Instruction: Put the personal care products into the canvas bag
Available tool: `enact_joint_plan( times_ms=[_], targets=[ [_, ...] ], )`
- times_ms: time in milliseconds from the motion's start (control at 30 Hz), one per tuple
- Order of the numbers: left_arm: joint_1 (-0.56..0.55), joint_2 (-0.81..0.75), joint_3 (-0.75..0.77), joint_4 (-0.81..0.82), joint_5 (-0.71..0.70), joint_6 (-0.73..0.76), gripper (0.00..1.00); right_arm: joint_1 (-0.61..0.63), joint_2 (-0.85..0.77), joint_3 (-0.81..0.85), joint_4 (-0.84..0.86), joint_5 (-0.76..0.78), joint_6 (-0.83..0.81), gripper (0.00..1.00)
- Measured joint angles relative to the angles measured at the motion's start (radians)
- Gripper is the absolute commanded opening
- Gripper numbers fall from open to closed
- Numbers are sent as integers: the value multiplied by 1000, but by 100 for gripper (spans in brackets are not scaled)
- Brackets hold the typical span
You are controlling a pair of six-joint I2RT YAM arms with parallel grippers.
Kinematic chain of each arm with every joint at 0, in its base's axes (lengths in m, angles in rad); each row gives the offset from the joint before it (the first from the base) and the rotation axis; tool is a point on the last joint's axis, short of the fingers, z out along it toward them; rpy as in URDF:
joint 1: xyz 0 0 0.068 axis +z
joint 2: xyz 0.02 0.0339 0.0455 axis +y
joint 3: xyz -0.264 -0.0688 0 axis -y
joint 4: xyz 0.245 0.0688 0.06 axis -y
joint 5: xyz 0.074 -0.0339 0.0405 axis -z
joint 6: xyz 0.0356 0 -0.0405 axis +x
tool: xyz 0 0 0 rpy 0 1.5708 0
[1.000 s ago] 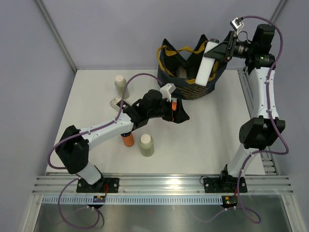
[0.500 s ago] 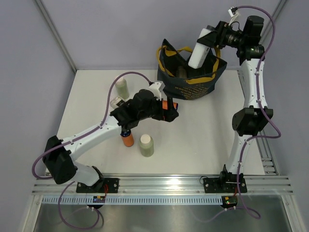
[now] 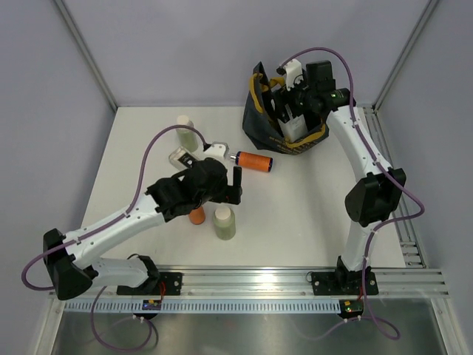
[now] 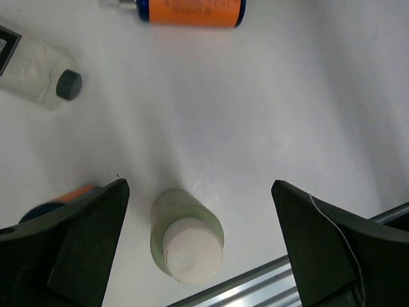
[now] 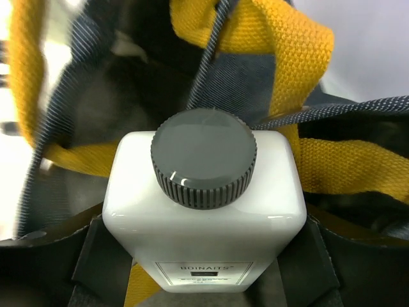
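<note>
Right hand [image 5: 204, 259]: clamped on the white bottle [image 5: 203, 211], down in the bag [image 3: 259, 126] mouth, far edge.
Handling: likely rigid, slick; flat faces grip best.
Left hand [image 4: 201, 230]: wide apart over green bottle [image 4: 185, 246], toward near edge.

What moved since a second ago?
The right gripper came down and to the left, lowering the white bottle it holds into the canvas bag. The left gripper, open, pulled back toward the near left, away from the lying orange bottle. The near pale green bottle and the standing orange bottle stayed put.
</note>
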Motion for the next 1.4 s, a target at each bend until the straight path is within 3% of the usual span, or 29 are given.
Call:
enact_joint_plan(
  times_ms=[167, 200, 333, 633, 800, 1000, 1167, 1400],
  targets=[
    [-78, -38, -76, -65, -30, -6, 99, -8, -13, -14, 2, 130, -61, 71],
    [-82, -56, -98, -68, -32, -9, 99, -10, -21, -26, 5, 151, -69, 78],
    [-84, -143, -177, -69, -38, -12, 99, -14, -46, -53, 7, 219, -95, 89],
    [-93, -271, -246, -42, -24, 12, 99, -15, -88, -87, 184, 411, -228, 97],
    [-100, -284, -251, -23, 8, 45, 99, -24, -52, -19, 163, 447, -246, 98],
    [-144, -266, -251, -26, 20, 51, 99, -43, -123, 51, -38, 109, -219, 98],
    [-176, -167, -251, -37, -27, 0, 99, -40, -367, -107, -138, -248, -251, 98],
    [-188, -13, -270, 13, -99, -68, 98, -40, -594, -338, -192, -494, -255, 98]
  ],
)
